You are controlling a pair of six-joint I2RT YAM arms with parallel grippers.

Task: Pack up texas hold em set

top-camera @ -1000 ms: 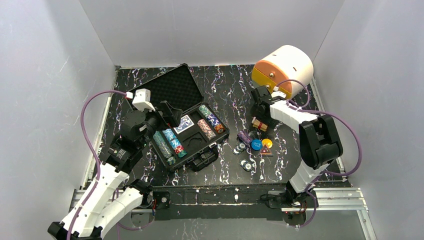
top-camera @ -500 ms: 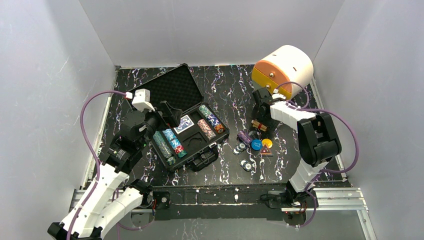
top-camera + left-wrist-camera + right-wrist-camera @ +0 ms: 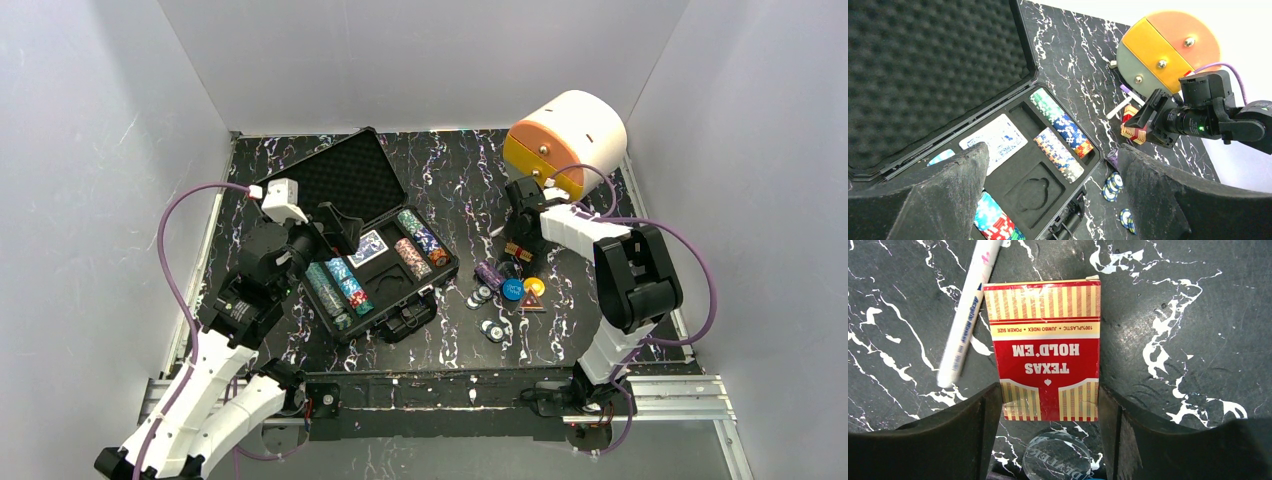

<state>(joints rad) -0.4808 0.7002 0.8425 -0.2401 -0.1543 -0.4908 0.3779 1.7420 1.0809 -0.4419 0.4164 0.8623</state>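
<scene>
The black case (image 3: 345, 175) lies open at centre left, with chip rows (image 3: 335, 290) and a blue-backed deck (image 3: 995, 140) in its foam base. A red Texas Hold'em card deck (image 3: 1045, 345) lies flat on the table right of the case. My right gripper (image 3: 1048, 395) straddles its near end, both fingers against its sides. A clear dealer button (image 3: 1058, 457) sits just in front of the deck. Loose chips (image 3: 483, 296) and coloured round buttons (image 3: 512, 290) lie nearby. My left gripper (image 3: 1053, 150) hangs open above the case, holding nothing.
A cream-and-orange round drawer box (image 3: 565, 135) stands at the back right, just behind the right gripper. A white pen (image 3: 968, 310) lies beside the deck's left edge. White walls close in the marbled black table (image 3: 450, 180) on three sides.
The right gripper's fingers have closed inward onto the sides of the red deck. The left arm has stayed in place over the case, still open.
</scene>
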